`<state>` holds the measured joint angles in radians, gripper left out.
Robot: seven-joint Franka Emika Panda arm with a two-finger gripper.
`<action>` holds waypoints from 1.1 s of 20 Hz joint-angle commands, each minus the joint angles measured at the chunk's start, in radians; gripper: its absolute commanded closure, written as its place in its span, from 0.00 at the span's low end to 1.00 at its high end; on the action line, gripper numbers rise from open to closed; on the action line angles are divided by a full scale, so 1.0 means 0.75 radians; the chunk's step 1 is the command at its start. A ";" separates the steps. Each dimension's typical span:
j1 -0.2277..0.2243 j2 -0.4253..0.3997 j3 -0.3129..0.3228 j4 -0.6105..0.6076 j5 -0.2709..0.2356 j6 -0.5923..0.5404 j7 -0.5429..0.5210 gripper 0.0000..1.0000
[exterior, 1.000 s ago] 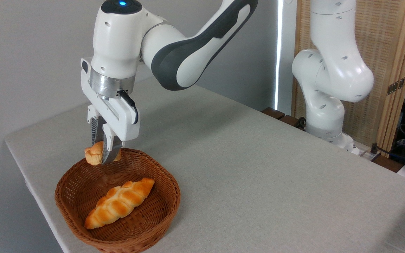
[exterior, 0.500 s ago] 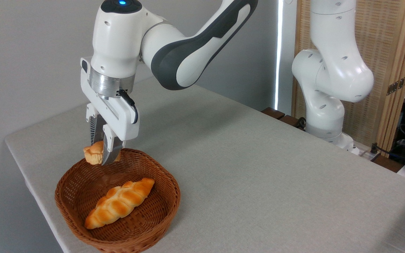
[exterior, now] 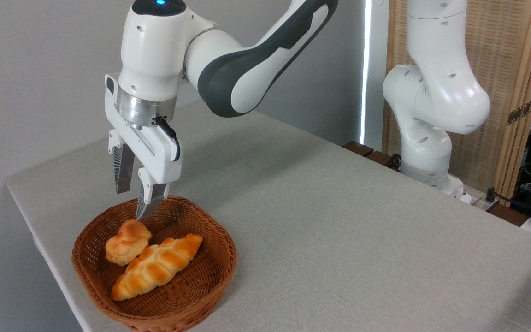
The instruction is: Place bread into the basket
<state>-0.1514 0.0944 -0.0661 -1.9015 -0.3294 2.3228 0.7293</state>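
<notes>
Lying in basket, bread cracked top up, touching loaf.

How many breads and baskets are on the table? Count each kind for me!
Breads: 2, the small round golden-orange bun and the long braided golden loaf, both lying in the basket.
Baskets: 1, the shallow brown woven wicker basket.
Total: 3 things.

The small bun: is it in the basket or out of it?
In. The bun lies inside the basket, against the long loaf.
</notes>
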 commanded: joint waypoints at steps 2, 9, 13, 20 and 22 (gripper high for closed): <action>0.022 -0.060 0.021 0.003 0.006 -0.065 0.005 0.00; 0.063 -0.152 0.086 0.201 0.291 -0.723 -0.007 0.00; 0.063 -0.152 0.086 0.228 0.437 -0.800 -0.150 0.00; 0.067 -0.152 0.147 0.312 0.437 -0.878 -0.175 0.00; 0.067 -0.150 0.143 0.316 0.431 -0.913 -0.169 0.00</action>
<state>-0.0937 -0.0253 0.0380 -1.6969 -0.0123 1.6979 0.6136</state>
